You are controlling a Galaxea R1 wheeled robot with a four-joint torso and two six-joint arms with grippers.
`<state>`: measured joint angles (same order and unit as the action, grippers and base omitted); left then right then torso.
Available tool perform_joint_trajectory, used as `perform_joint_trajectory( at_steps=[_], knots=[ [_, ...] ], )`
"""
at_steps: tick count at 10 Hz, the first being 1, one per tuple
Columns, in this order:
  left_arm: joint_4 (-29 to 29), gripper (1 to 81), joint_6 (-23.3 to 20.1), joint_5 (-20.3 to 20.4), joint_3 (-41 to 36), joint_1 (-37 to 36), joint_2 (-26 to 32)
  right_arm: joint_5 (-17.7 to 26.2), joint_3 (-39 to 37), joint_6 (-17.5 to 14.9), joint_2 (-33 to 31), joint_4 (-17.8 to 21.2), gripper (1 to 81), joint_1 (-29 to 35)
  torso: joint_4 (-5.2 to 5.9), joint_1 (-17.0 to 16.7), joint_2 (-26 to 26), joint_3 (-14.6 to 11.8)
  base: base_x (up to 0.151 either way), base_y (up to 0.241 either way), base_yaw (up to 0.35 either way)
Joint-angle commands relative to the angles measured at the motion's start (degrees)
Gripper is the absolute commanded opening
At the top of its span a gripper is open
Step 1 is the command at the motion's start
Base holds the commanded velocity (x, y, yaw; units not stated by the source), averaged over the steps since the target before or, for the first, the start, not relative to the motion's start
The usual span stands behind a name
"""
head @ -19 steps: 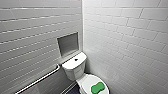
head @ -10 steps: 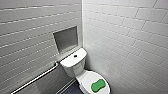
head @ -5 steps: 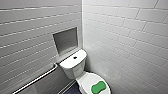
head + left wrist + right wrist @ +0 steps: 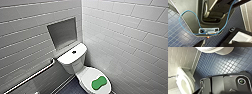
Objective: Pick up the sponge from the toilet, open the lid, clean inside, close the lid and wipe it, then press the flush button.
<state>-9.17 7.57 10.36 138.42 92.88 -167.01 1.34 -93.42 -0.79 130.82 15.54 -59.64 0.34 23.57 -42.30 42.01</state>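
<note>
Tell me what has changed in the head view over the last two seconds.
Only the camera moved: the whole picture bobbed slightly, and the toilet now sits a little higher in it than half a second ago. Nothing was taken hold of or let go. The sponge stays on the closed lid, and the flush button is as it was.

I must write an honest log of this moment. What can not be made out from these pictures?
Inside of the toilet: head view, hidden under the closed lid.
Underside of the sponge: head view, it lies flat on the lid.
Flush button: head view, too small and blurred for detail.
Grab bar: head view, its lower end is cut off by the left edge.
</note>
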Motion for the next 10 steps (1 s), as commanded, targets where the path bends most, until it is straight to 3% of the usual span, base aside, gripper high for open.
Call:
perform_joint_trajectory(
  at_steps=[1, 2, 3, 4, 8, 10],
  knots=[
    [0.11, 81.1, -0.01, -4.03, -0.79, 1.21, -0.34, 3.32, -0.09, 2.11, -1.85, 1.68, 81.1, 6.92, 0.00, 3.62, -5.64, 5.30, 0.000, 0.000, 0.000],
    [0.11, 81.1, -0.01, -4.03, -0.79, 1.30, -0.43, 3.41, -0.88, 2.81, -1.50, 1.68, 81.1, 8.68, 0.00, 4.87, -7.56, 7.13, 0.000, 0.000, 0.000],
    [0.11, 81.1, -0.01, -4.03, -0.79, 1.56, -0.61, 3.83, -1.57, 3.76, -1.15, 1.60, 81.1, 10.70, 0.00, 6.29, -9.81, 3.87, 0.000, 0.000, 0.000],
    [0.20, 81.1, -0.01, -4.03, -0.79, 1.74, -0.78, 5.16, -2.02, 5.27, -0.71, 1.60, 81.1, 12.56, 0.00, 7.61, -11.80, 5.51, 0.000, 0.000, 0.000],
    [0.38, 81.1, -0.01, -3.95, -0.79, 2.18, -1.22, 6.22, -6.06, 9.40, 2.72, 1.68, 81.1, 16.25, 0.00, 12.15, -18.95, 6.72, 0.000, 0.000, 0.000],
    [0.29, 81.1, -0.01, -4.03, -0.79, 2.35, -1.31, 5.96, -7.20, 12.91, 4.12, 1.33, 81.1, 17.92, 0.00, 14.91, -23.35, 12.14, 0.000, 0.000, 0.000]
  ],
)
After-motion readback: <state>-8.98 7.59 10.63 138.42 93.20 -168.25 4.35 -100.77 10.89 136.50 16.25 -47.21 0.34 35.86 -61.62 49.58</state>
